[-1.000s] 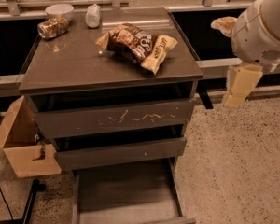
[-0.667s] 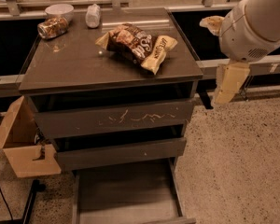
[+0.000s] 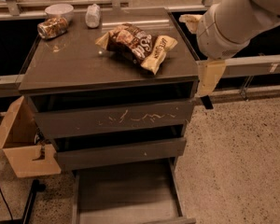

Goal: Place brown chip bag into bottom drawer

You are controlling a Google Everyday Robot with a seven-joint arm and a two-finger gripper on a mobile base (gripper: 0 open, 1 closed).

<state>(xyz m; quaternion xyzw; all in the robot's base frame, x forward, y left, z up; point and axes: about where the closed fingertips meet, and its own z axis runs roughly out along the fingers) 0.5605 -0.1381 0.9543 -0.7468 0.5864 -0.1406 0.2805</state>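
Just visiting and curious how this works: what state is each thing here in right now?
brown chip bag, lying crumpled on the cabinet top, not held.
bottom drawer, pulled open.
scratched drawer front, shut.
plain drawer front, shut.
can, intact, on its side.
gripper, at the cabinet's right edge, apart from the bag.

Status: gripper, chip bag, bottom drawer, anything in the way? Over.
Gripper right of dark grey cabinet. Crinkly dark-brown foil chip bag on cabinet top, ungrasped. Dark grey-brown shallow bottom drawer open, path unobstructed.
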